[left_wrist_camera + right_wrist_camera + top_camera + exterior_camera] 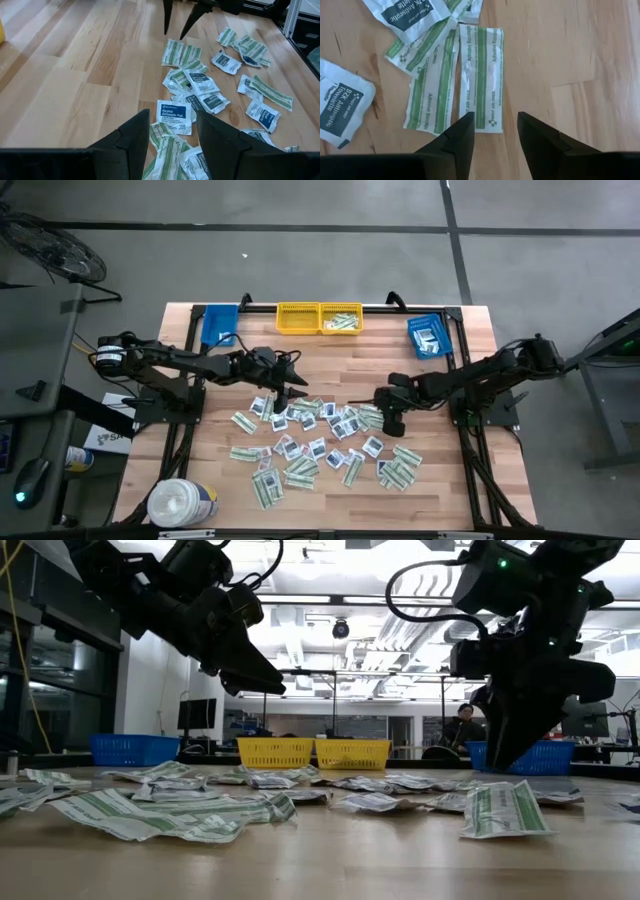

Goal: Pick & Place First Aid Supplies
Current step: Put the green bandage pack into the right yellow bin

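Both grippers, left gripper and right gripper, hang open and empty (fingers apart) above the scattered packets on the table.

Flat paper packets lie scattered across the table's middle.

A wooden table stood on a grey floor. Along its far edge sat two yellow bins side by side, between a blue bin toward the left corner and another blue bin toward the right. A big white round tub stood at the near left corner. In the room behind, what seemed a person showed.
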